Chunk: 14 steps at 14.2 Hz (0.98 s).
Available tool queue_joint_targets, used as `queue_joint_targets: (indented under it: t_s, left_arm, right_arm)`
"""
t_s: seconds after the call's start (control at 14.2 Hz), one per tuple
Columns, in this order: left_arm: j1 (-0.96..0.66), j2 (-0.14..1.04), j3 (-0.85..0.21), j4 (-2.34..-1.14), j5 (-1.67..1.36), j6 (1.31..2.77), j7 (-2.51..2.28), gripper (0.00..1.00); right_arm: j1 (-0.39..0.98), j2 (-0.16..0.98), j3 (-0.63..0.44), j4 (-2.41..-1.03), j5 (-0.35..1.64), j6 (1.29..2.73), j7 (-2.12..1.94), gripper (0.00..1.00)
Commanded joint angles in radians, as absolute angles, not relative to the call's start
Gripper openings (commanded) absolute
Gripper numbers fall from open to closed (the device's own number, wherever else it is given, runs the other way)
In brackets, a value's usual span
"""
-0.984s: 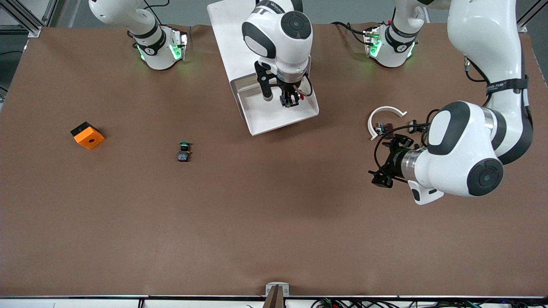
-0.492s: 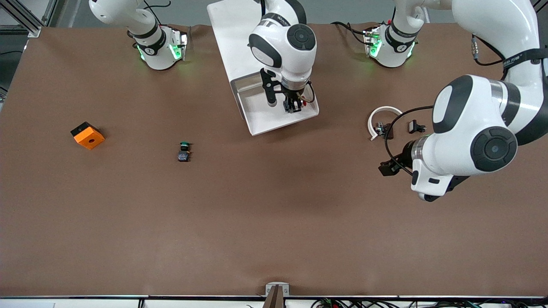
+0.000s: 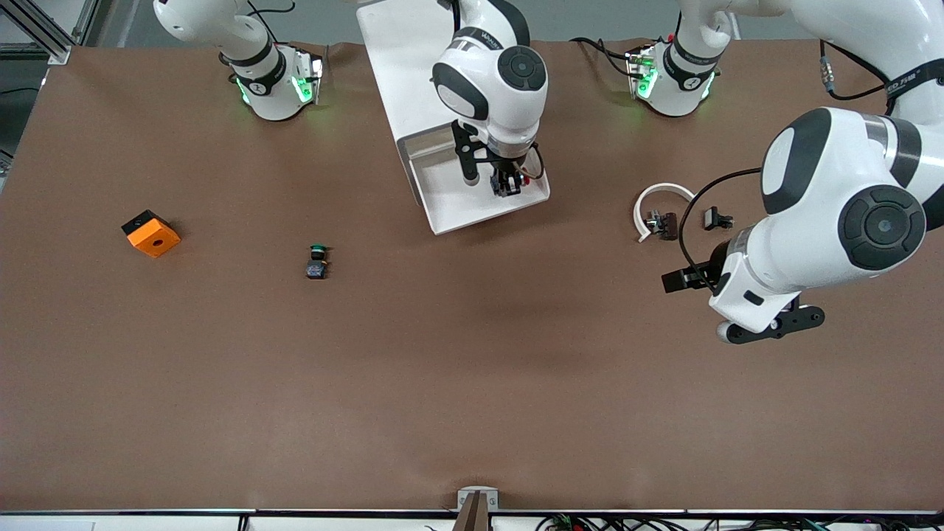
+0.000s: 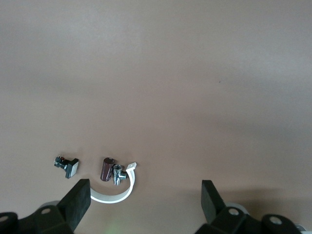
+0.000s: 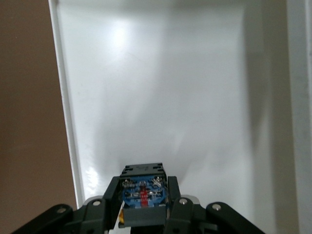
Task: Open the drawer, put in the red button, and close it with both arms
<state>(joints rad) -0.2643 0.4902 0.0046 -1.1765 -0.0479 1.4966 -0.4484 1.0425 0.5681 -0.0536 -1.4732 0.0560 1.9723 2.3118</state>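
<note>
The white drawer (image 3: pixel 450 203) stands pulled out of the cabinet (image 3: pixel 402 66) at the table's back middle; its tray floor fills the right wrist view (image 5: pixel 161 87). My right gripper (image 3: pixel 506 184) hangs over the open drawer, shut on the red button (image 3: pixel 509 183), whose black-blue body (image 5: pixel 144 187) sits between the fingers; the red cap barely shows. My left gripper (image 3: pixel 682 280) is open and empty over bare table toward the left arm's end, its fingers (image 4: pixel 78 202) wide apart.
A green-capped button (image 3: pixel 317 262) and an orange cube with a hole (image 3: pixel 150 233) lie toward the right arm's end. A white curved clip (image 3: pixel 660 203) with small metal parts (image 4: pixel 112 169) lies beside the left gripper.
My right gripper has lowered slightly over the drawer with the button. My left arm has swung its wrist round and drawn back toward its own end of the table.
</note>
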Motion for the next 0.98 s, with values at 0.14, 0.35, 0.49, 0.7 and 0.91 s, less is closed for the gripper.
queue_joint_targets:
  t_s: [0.14,0.35,0.49,0.7,0.91]
  left_arm:
    - [-0.262,0.362,-0.044,-1.443,-0.029,1.782,-0.316,1.00]
    - [-0.273,0.350,-0.069,-1.517,-0.028,1.855,-0.313,1.00]
    - [-0.279,0.356,-0.087,-1.526,-0.028,1.861,-0.313,1.00]
    - [-0.342,0.386,-0.091,-1.532,0.030,1.876,-0.313,1.00]
    - [-0.412,0.419,-0.091,-1.586,0.061,1.978,-0.334,1.00]
  right_arm:
    - [1.037,0.589,-0.060,-1.411,0.060,1.938,2.254,1.00]
    - [1.006,0.584,-0.057,-1.347,0.064,1.804,2.084,1.00]
    - [0.977,0.577,-0.055,-1.330,0.069,1.738,1.950,1.00]
    - [0.939,0.505,-0.066,-1.336,0.089,1.651,1.622,1.00]
    - [0.832,0.444,-0.071,-1.335,0.091,1.565,1.351,1.00]
